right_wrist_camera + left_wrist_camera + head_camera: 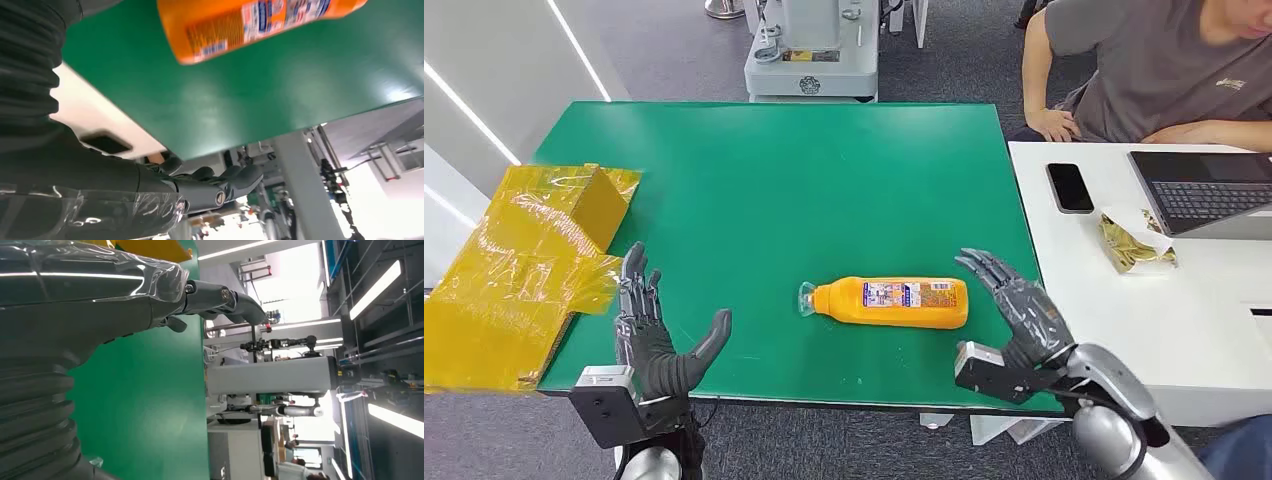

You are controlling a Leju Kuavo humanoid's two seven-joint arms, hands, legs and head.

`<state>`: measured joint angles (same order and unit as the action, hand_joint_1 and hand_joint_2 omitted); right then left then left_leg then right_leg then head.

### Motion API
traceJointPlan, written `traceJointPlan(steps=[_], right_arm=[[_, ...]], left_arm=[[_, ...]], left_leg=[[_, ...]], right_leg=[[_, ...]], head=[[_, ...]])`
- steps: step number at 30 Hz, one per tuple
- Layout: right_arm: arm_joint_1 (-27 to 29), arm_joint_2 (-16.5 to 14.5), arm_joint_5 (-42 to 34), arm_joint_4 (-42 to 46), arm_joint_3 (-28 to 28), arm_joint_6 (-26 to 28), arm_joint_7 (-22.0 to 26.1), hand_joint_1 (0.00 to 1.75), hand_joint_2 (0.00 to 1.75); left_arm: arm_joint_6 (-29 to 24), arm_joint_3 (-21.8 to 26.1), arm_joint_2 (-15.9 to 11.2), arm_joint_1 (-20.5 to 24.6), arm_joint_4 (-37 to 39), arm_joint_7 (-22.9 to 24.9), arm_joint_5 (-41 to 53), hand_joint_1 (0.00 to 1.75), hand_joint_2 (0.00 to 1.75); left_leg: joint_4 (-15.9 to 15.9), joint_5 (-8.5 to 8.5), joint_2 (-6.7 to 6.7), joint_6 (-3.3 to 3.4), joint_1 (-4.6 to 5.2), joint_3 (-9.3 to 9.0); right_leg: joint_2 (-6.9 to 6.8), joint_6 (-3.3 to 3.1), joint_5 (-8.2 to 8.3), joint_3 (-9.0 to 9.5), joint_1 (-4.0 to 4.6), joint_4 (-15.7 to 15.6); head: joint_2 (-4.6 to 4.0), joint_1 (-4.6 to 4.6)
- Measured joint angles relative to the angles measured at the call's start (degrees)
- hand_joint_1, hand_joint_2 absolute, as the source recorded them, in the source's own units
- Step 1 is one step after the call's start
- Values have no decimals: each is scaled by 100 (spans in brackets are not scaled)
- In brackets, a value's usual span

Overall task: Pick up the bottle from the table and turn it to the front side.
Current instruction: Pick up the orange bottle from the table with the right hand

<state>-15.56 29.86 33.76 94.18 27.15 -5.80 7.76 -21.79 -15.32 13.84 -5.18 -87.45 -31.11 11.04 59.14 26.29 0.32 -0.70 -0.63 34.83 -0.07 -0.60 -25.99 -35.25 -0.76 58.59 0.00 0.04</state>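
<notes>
My right hand (1014, 305) hovers at about four o'clock above the green surface (824, 170), fingers spread, holding nothing, just beside the base of the orange bottle (889, 302) but not touching it. My left hand (652, 330) is at seven o'clock, also spread and empty, well apart from the bottle's clear cap (805, 298). The bottle lies on its side near the front edge, cap toward nine o'clock, label (907, 294) facing up. I'd judge the reach is in hand: I should bring the right hand over the body near the base, wrap around the middle and close firmly before lifting, so it cannot roll.
</notes>
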Motion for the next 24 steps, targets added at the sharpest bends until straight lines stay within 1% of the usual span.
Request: traceJointPlan(steps=[2, 5, 6, 8, 9, 11, 13, 15, 19, 21, 24], right_arm=[[-232, 90, -4, -83, 55, -105, 61, 0, 175], [-945, 311, -94, -361, 313, -535, 262, 0, 175], [-1201, 359, -193, -471, 439, -728, 356, 0, 175], [-1743, 386, -634, -775, 747, -1135, 611, 0, 175], [-2012, 346, -924, -981, 912, -1296, 740, 0, 175], [-2515, 171, -1409, -1499, 1290, -1515, 952, 0, 175], [-2921, -42, -1585, -2003, 1702, -1611, 1076, 0, 175], [-3207, -261, -1637, -2440, 2068, -1632, 1142, 0, 175], [-3489, -668, -1659, -3170, 2637, -1502, 1213, 0, 175], [-3525, -799, -1670, -3425, 2820, -1431, 1224, 0, 175], [-3506, -911, -1679, -3743, 3033, -1319, 1181, 0, 175]], left_arm=[[13, 0, 0, 0, 0, -1, 0, 0, 175], [71, 0, -2, 4, 0, -8, 0, 0, 175], [98, 0, -2, 8, 0, -11, 7, 0, 175], [138, 0, -2, 29, 2, -17, 57, 0, 175], [145, -1, -2, 44, 5, -19, 98, 0, 175], [134, -2, 2, 78, 22, -19, 180, 0, 175], [112, -7, 6, 102, 41, -19, 226, 0, 175], [98, -14, 7, 110, 54, -19, 244, 0, 175], [103, -42, 6, 114, 59, 3, 272, 0, 175], [105, -46, 5, 116, 62, 27, 278, 0, 175], [115, -46, 6, 135, 77, 68, 297, 0, 175]], left_leg=[[0, -1, -1, -1, 0, 0], [1, -3, -1, -1, 0, 0], [1, -2, 0, -1, 0, 0], [0, -2, 0, -1, -1, 0], [0, -2, 1, -1, -2, 0], [0, -3, 1, -2, -3, -5], [0, -3, -2, -3, -4, -9], [0, -4, -6, -4, -6, -8], [0, -4, -8, -4, -6, -8], [0, -4, -9, -4, -5, -7], [0, -3, -10, -4, -4, -6]], right_leg=[[0, 0, 0, 0, 0, 0], [0, 0, 1, 2, 0, 2], [0, 0, 1, 3, 0, 3], [1, 0, 1, 3, 1, 4], [1, 0, 1, 4, 2, 5], [4, 0, 1, 5, 3, 5], [2, 0, 0, 7, 4, 5], [-1, 0, 0, 7, 6, 6], [-2, 0, -1, 6, 6, 7], [-3, 0, -2, 6, 6, 6], [-4, 0, -2, 7, 6, 3]], head=[[0, 1], [0, 1], [0, 1], [0, 1], [0, 1], [0, 0], [0, -1], [0, 1], [0, 1], [0, 0], [0, 1]])
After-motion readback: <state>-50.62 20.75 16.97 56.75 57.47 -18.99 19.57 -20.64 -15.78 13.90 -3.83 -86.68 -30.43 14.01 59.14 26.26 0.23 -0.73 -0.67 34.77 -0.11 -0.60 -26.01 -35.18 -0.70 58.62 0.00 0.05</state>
